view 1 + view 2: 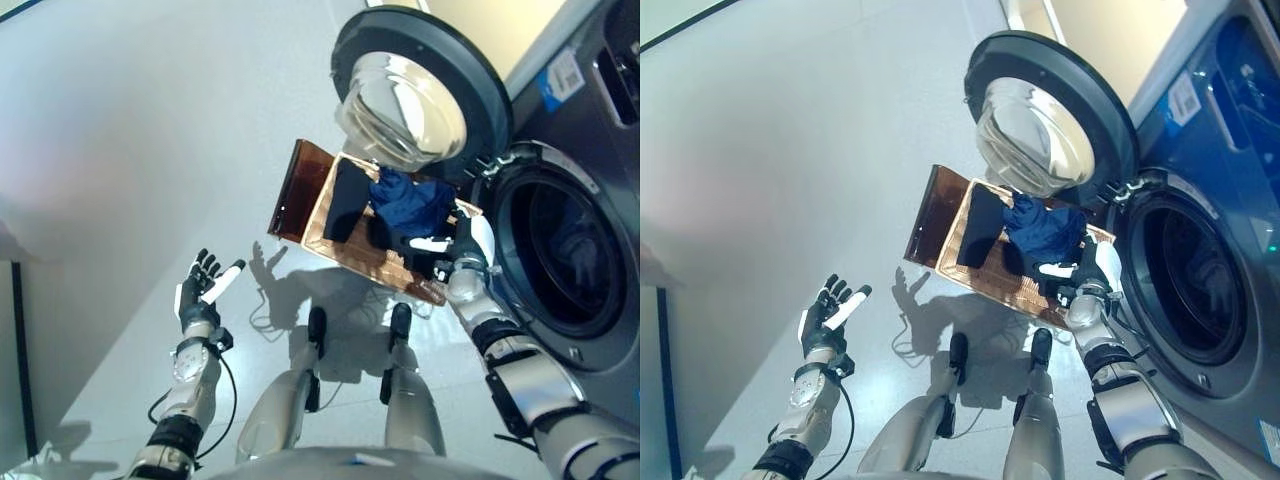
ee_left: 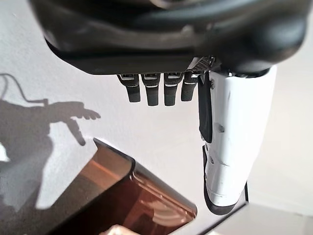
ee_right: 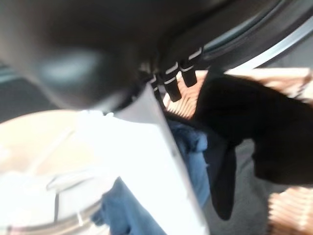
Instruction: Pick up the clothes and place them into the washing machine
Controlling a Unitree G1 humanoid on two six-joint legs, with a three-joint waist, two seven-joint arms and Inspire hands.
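A heap of clothes, a crumpled blue garment and a black one, lies in a brown basket on a low brown stand, set just beside the washing machine, whose round door stands swung open so the drum can take the load. The right robot hand reaches down at the basket's edge nearest the machine, over the dark cloth; its fingers are open and grip nothing. The left robot hand hovers well apart over bare floor, fingers spread, idle.
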